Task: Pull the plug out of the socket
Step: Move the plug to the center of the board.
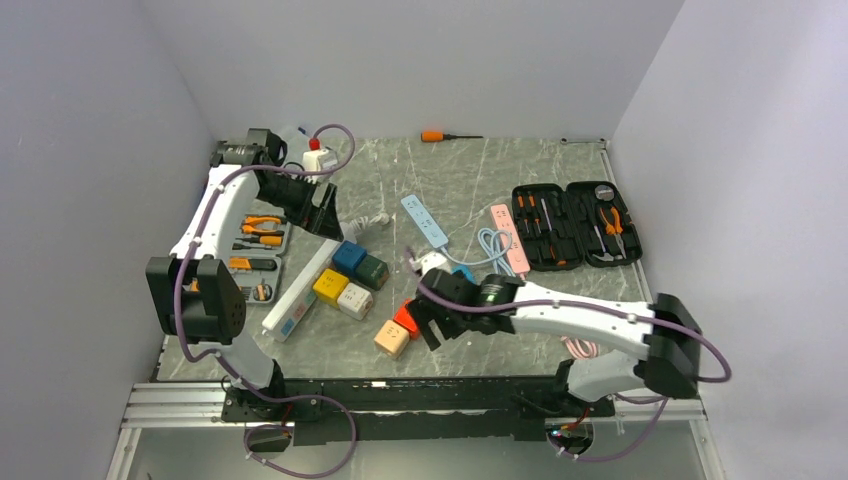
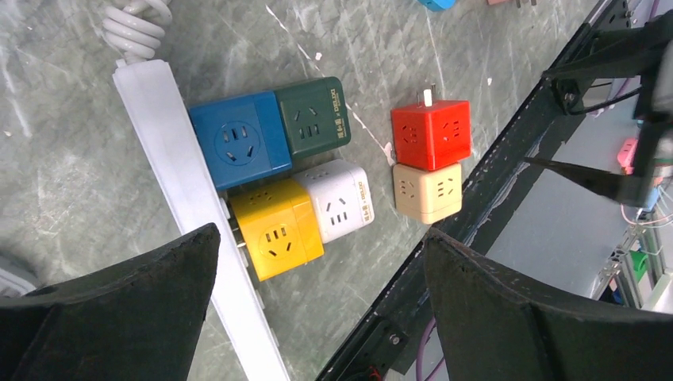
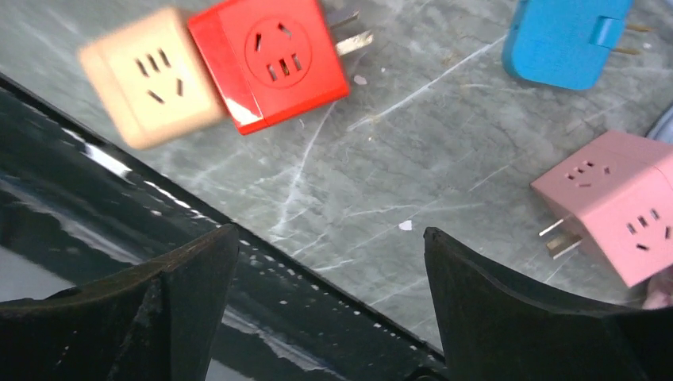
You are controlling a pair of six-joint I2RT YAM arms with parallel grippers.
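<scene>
Right tool [image 3: 329, 234] released, empty. Red cube [image 3: 270, 59] butts beige cube [image 3: 151, 75] at its 1 o'clock, apparently unseparated. Left tool [image 2: 321, 234] spread, idle. Step: approach. Next: pin one cube on desk [image 3: 381, 175], pull the other.

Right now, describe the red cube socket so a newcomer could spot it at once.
Start at the near edge of the marble table, just beyond the black rail. Two cube sockets lie there touching, apart from the four-cube cluster by the white power strip. The red cube is the only red one, with bare metal prongs on the side away from the beige cube.
</scene>
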